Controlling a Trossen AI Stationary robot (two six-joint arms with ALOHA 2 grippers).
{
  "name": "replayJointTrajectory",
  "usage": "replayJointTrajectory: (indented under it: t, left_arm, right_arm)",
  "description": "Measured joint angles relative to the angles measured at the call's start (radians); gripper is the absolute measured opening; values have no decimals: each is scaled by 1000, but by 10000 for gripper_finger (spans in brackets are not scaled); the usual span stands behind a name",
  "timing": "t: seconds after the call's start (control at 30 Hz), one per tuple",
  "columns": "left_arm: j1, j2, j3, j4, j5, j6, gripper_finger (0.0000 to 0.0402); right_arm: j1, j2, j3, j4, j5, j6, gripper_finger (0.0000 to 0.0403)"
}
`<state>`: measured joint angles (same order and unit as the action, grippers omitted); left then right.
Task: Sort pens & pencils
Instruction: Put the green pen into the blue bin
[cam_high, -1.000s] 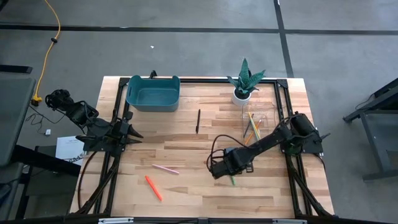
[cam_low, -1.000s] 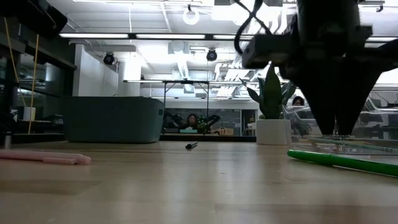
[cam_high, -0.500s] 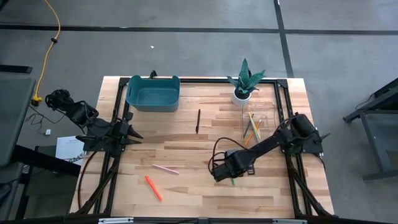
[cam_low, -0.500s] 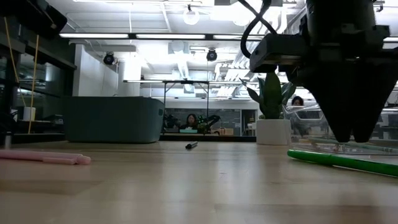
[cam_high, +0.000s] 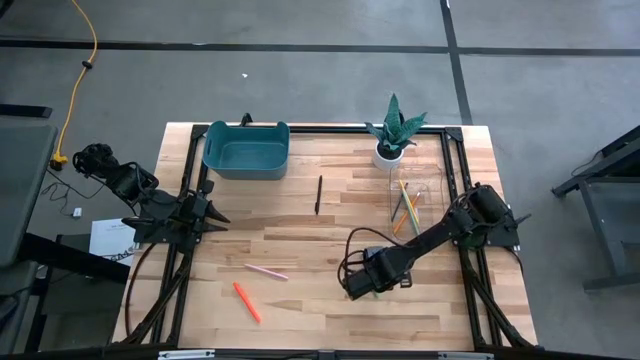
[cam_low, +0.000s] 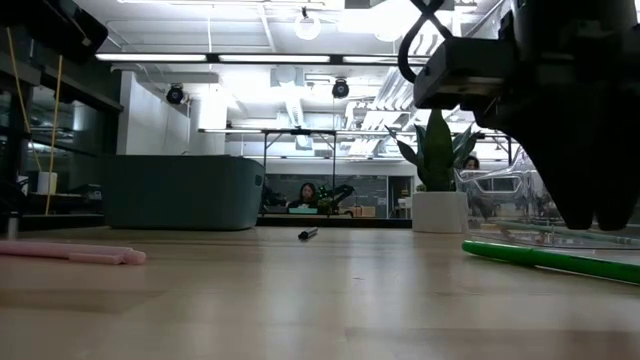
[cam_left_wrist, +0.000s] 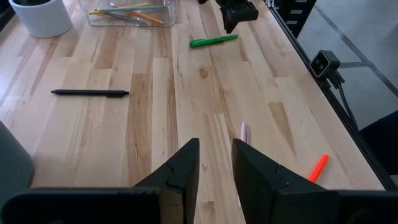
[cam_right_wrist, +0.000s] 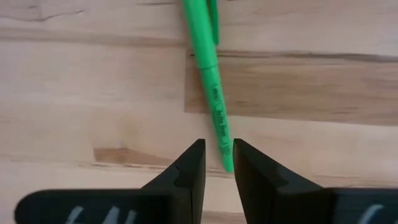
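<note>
Right wrist view: right hand (cam_right_wrist: 217, 163) straddles green pen (cam_right_wrist: 208, 68).

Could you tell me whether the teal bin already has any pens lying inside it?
No, in the high view the teal bin shows only its bare floor, with nothing lying in it.

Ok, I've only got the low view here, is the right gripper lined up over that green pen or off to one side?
Observer: In its wrist view the right gripper is over the green pen, with one end of the pen showing in the gap between its fingers.
Operator: Any pencils loose on the table?
Observer: None in the high view; the pencils lie in the clear container.
Operator: And the left arm?
Observer: The left gripper sits at the table's left edge.
</note>
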<state>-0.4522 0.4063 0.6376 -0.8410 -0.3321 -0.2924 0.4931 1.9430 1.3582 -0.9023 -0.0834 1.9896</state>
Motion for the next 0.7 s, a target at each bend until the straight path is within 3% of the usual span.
replayJointTrajectory:
  t: [0.7]
  left_arm:
    - [0, 0, 0, 0, 0, 0, 83]
  right_arm:
    - [-17, 5, 0, -17, 19, -11, 71]
